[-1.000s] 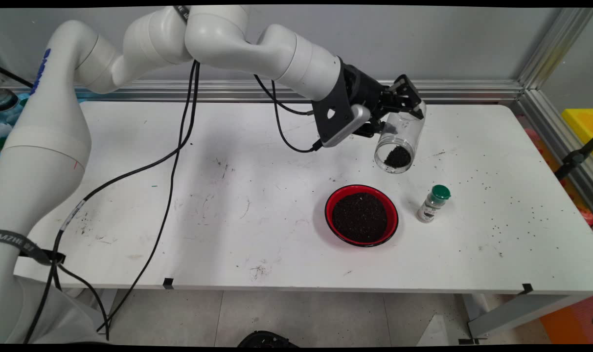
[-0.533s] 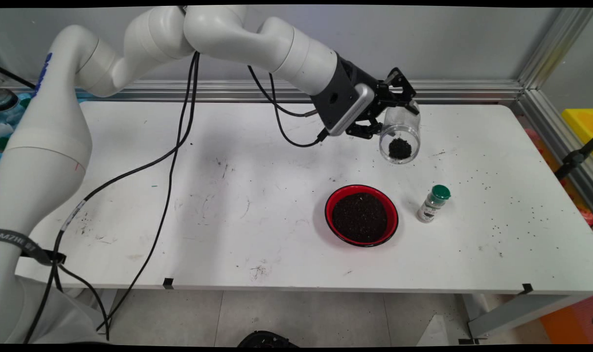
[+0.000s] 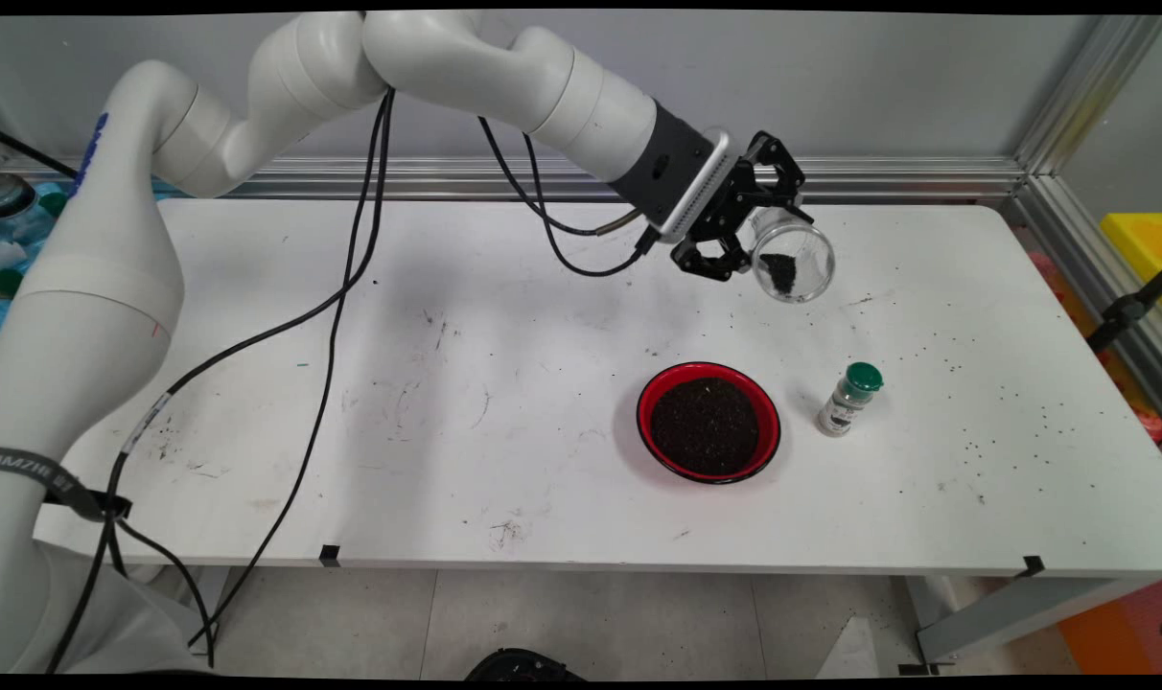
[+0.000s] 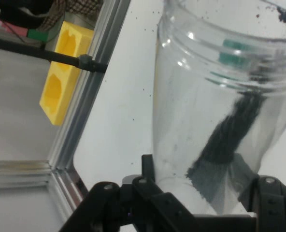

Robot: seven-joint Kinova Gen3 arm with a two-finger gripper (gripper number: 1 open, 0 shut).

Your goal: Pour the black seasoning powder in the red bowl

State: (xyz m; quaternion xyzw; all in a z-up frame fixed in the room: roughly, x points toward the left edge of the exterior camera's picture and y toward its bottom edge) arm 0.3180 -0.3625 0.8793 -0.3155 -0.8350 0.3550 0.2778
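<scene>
My black gripper (image 3: 755,222) is shut on a clear plastic jar (image 3: 792,263) held in the air over the table's far right part, tilted with its mouth facing the camera. A small heap of dark grains lies inside the jar. In the hand view the jar (image 4: 215,116) fills the right side between the fingers, with a dark streak of grains on its wall. Below it on the table stands a red bowl (image 3: 708,422) full of dark grains. To the bowl's right stands a small spice bottle (image 3: 849,399) with a green cap.
Loose dark grains are scattered over the right part of the white table (image 3: 447,431). Black cables (image 3: 341,287) hang from the arm across the table's left half. An aluminium rail (image 3: 926,177) runs along the far edge. A yellow block (image 4: 65,72) lies beyond the table's right end.
The gripper has turned with the jar, whose mouth has swung from pointing down toward the table to facing more sideways. The grains have slid back inside it.
</scene>
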